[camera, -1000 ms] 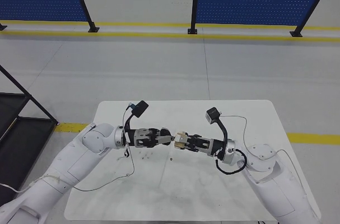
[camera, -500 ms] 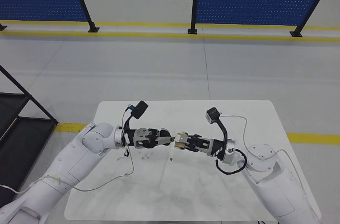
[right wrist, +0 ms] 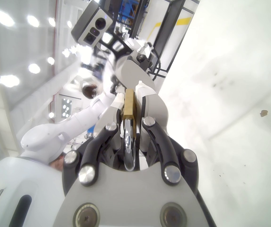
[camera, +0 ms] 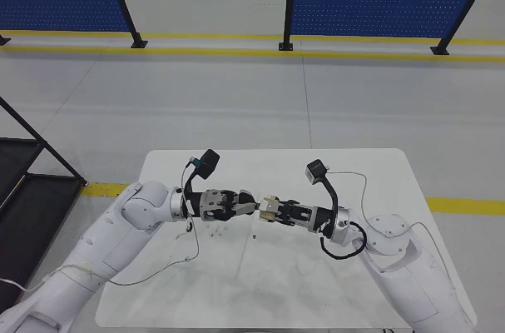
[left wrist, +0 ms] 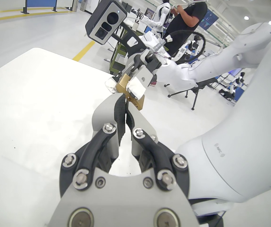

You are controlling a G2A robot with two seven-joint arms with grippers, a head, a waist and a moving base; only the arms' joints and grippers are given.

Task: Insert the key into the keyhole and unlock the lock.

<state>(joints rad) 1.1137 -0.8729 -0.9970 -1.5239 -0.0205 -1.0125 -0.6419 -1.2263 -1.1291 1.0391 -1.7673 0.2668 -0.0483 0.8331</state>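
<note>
The left gripper [left wrist: 126,103] has its fingers pinched together on what I take to be the key, hidden between the pads, with its tip right against the lock [left wrist: 122,83]. The right gripper [right wrist: 128,100] is clamped across that brass body, the shackle [right wrist: 128,142] pointing back toward its wrist, all above the table [camera: 235,283]. The lock looks heavy, hard and slick, so a grip on its flat sides suits it. The thin key wants holding by its bow, or it may twist.
</note>
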